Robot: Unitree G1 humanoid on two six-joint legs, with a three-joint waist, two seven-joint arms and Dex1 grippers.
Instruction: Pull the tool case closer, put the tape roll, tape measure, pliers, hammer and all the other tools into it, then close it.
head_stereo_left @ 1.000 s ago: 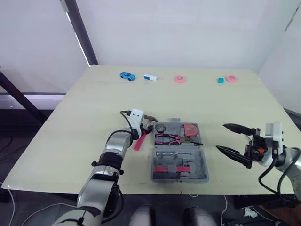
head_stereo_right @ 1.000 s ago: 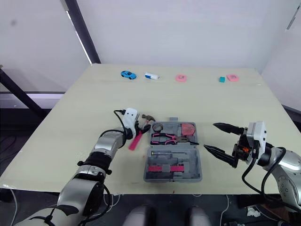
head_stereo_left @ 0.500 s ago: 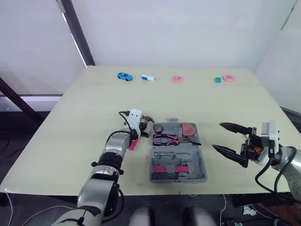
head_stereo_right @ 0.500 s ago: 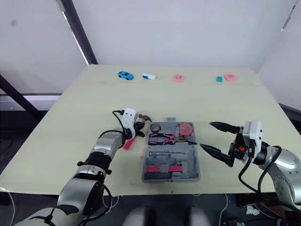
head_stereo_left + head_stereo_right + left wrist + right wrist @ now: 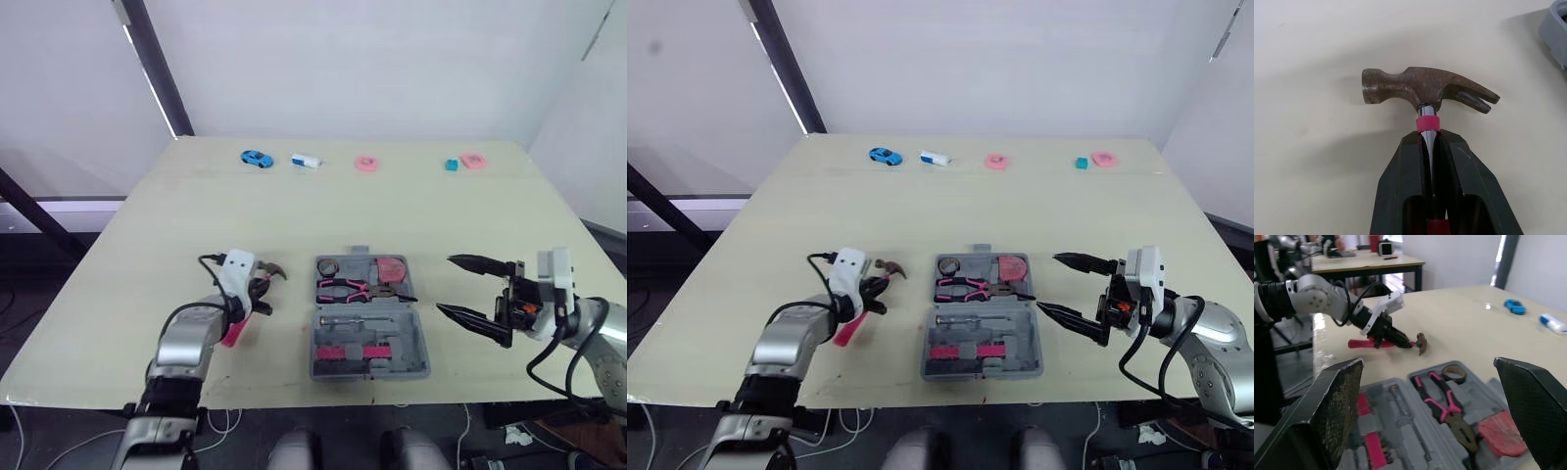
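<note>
Hammer [image 5: 1427,93] clamped at the neck in our left hand [image 5: 1428,139], left of the open case [image 5: 372,370]. Right hand [image 5: 446,284] spread wide, empty, beside the case. Hammer step underway; next we let go of it on the table, left of the case.
</note>
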